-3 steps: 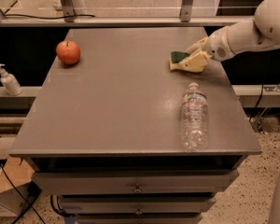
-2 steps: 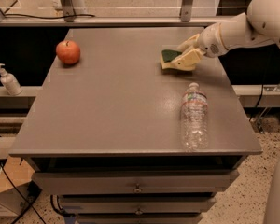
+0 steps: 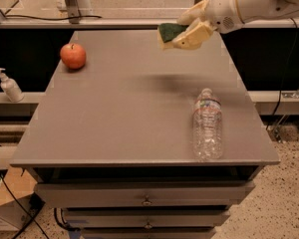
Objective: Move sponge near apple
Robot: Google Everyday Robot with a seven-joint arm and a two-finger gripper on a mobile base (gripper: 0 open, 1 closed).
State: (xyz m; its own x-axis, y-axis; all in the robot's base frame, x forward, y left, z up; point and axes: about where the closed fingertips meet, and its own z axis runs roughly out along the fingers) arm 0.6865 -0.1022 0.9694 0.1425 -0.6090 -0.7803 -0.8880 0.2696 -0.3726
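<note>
In the camera view, the gripper hangs over the far right part of the table, at the end of a pale arm that extends from the upper right corner. Its two cream fingers are clamped on the sponge, one above and one below. The sponge's dark green face is turned up and to the left, and a strip of yellow foam shows along its lower edge. The sponge is held clear of the tabletop (a soft dark shadow lies on the grey surface below it, nearer the camera), so it touches only the fingers. The apple sits upright near the far left edge of the table, red-orange with a small stem, well apart from the sponge across the width of the top. A clear plastic bottle lies on its side near the front right edge, its cap pointing away from the camera and a label band around its upper part. It is apart from both sponge and apple. Under the tabletop are drawers with small round knobs. To the left, off the table, a white soap dispenser stands on a lower ledge. Speckled floor shows at the lower right.
</note>
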